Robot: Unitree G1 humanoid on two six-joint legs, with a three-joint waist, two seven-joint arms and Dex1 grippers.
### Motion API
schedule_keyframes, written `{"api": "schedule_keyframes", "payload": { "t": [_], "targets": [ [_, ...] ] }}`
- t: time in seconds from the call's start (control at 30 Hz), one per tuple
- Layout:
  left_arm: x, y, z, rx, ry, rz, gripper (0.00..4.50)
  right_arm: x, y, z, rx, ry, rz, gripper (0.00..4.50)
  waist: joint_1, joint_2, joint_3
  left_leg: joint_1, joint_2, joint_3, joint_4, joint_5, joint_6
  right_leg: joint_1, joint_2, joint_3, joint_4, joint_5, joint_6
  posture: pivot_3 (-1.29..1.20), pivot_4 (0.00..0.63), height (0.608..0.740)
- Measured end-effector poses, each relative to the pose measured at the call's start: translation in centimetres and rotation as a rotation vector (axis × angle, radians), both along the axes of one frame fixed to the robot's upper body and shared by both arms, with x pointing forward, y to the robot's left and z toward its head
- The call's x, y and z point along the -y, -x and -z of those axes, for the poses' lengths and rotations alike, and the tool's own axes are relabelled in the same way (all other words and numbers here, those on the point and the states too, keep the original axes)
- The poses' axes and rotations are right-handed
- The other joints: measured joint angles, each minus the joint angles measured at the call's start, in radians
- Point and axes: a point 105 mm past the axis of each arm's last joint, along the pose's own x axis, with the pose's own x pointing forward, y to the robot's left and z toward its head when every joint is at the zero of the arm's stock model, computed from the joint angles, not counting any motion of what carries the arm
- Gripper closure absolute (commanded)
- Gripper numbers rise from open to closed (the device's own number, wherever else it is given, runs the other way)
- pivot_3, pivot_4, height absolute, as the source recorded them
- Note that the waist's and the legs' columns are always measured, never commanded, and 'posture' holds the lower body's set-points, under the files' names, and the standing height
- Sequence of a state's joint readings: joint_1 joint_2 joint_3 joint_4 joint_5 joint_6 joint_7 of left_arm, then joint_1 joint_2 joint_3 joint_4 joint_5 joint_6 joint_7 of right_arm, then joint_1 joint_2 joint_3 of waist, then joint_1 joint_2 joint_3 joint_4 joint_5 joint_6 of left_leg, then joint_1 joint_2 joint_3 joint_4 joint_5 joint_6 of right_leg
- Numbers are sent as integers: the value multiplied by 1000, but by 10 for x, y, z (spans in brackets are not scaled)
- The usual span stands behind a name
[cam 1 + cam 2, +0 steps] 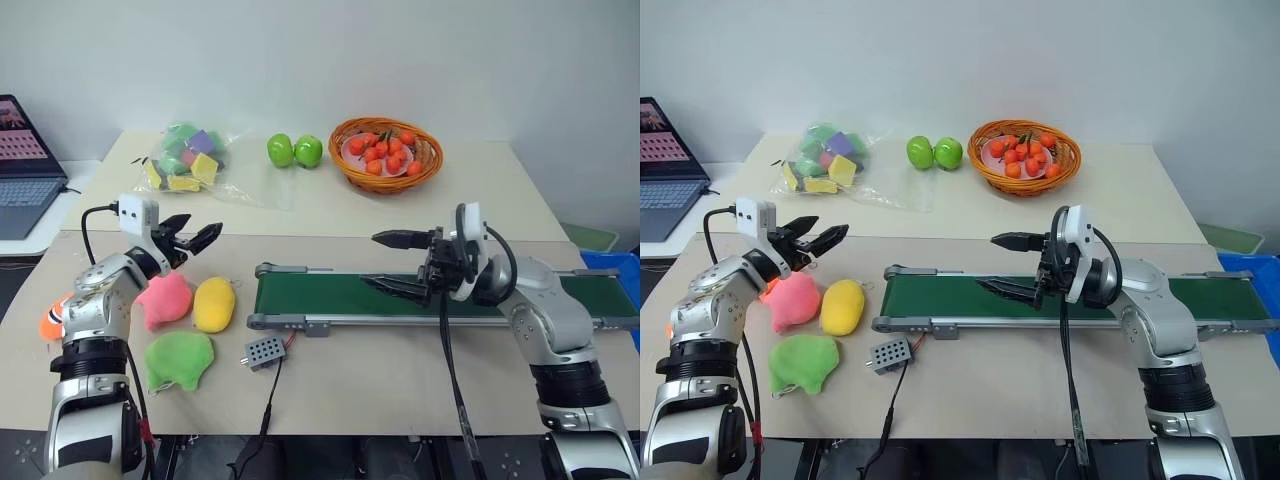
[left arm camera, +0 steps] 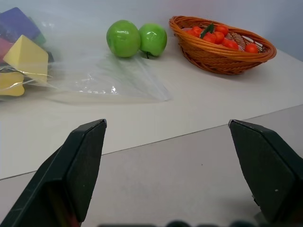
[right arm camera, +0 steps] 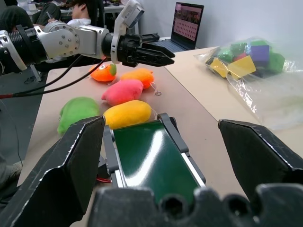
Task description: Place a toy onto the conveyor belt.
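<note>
Left hand (image 1: 193, 236): fingers spread apart, empty, raised at left of frame above the pink plush (image 1: 165, 299).
Right hand (image 1: 400, 263): fingers apart, empty, hovering over the conveyor belt (image 1: 340, 295) at centre right.
Toy (image 3: 103, 73): orange with green patch, lying on the table (image 1: 400, 370) at far left edge, beside the left arm.
Conveyor belt: bare, across lower centre of frame.
Yellow plush (image 1: 213, 304): just beside belt's left end.

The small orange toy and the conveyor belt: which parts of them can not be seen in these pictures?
- Toy: in the left eye view, mostly hidden behind the left arm; clearer in the right wrist view.
- Conveyor belt: middle covered by the right gripper; far right end cut off by the picture's edge.
</note>
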State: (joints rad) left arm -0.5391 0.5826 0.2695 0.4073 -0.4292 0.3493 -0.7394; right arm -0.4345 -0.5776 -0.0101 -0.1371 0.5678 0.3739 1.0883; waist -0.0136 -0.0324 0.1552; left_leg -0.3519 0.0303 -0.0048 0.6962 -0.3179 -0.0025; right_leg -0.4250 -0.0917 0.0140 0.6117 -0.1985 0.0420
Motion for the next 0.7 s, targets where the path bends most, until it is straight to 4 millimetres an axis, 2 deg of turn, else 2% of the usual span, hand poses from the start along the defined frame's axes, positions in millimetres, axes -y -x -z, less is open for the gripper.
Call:
{"api": "schedule_keyframes", "payload": {
  "t": [0.3,0.5,0.6,0.7],
  "targets": [
    [2,4,10,-29,-16,18,100,3,0,0,4,26,-3,0,0,0,0,0,0,0,0,0,0,0,0,0,0,0,0,0,150,738],
    [0,8,9,-27,-37,36,100,3,1,0,1,28,-9,0,0,0,0,0,0,0,0,0,0,0,0,0,0,0,0,0,150,738],
    [-9,13,9,-38,-64,35,100,4,-1,2,-10,28,-6,0,-1,0,0,0,0,0,0,0,0,0,0,0,0,0,0,0,150,738],
    [-29,20,2,-38,-106,0,100,6,-2,4,-20,31,-11,0,-4,0,0,0,0,0,-1,0,0,-1,0,0,0,0,0,0,150,738]
  ]
}}
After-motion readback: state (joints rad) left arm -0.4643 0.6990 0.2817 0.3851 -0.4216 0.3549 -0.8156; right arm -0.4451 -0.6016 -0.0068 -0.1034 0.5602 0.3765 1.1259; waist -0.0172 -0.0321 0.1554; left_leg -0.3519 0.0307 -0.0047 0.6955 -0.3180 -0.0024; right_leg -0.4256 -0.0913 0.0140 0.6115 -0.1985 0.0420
